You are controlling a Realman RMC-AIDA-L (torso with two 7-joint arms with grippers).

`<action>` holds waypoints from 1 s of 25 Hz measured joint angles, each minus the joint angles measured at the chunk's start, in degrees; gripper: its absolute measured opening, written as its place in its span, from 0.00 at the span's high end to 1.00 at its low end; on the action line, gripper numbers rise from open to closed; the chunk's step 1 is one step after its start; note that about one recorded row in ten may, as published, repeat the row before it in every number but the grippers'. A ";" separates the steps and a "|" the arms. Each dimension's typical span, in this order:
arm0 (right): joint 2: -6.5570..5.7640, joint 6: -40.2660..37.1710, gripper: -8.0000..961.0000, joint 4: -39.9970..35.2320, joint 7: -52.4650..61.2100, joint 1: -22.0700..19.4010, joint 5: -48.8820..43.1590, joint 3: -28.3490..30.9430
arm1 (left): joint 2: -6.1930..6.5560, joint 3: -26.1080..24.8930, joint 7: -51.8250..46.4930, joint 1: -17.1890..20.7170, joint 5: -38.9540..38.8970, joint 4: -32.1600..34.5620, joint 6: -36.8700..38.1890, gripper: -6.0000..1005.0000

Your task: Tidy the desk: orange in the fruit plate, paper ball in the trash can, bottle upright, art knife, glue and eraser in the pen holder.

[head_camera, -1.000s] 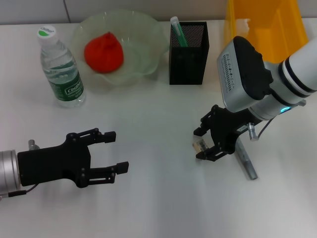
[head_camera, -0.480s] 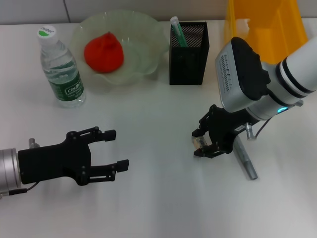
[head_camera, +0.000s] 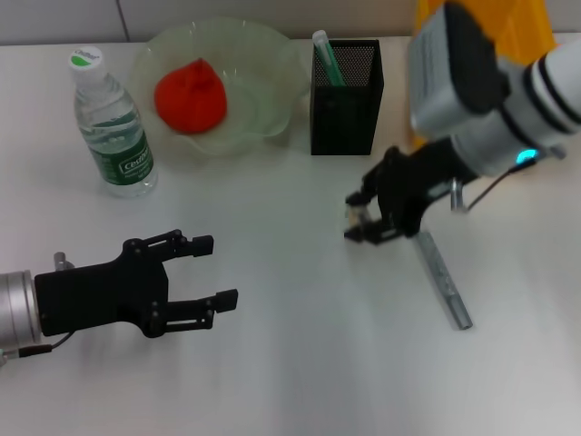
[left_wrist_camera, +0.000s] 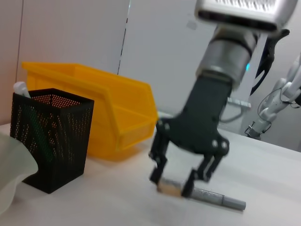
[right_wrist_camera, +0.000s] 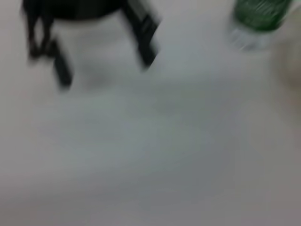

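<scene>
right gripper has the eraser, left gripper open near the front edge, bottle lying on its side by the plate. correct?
Not quite: the head view shows the bottle standing upright beside the fruit plate. The rest holds: the right gripper is shut on the eraser, and the left gripper is open.

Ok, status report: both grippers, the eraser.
Right gripper shut on eraser, lifted near pen holder. Left gripper open, parked low. Art knife on desk beside the right one.

A robot lab set up as a mock desk. A bare white worktop [head_camera: 300,363] stands against plain pale wall panels [left_wrist_camera: 70,33], with a yellow parts bin [left_wrist_camera: 108,108] beside a mesh pen holder [head_camera: 346,86]. Behind, another robot arm [left_wrist_camera: 277,101] with loose cables stands off the worktop.
</scene>
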 joint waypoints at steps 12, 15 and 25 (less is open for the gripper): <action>-0.10 4.77 0.54 -15.94 17.93 -2.67 1.51 11.83 | -0.64 0.01 0.07 -0.13 0.27 0.00 -0.72 0.16; -0.11 8.60 0.54 -15.22 19.27 -3.03 1.53 12.25 | -0.64 0.01 0.07 -0.13 0.05 0.10 -0.71 0.16; -0.11 17.73 0.54 -4.93 19.80 0.71 1.38 11.78 | -0.58 0.01 0.08 -0.08 0.04 0.25 -0.62 0.16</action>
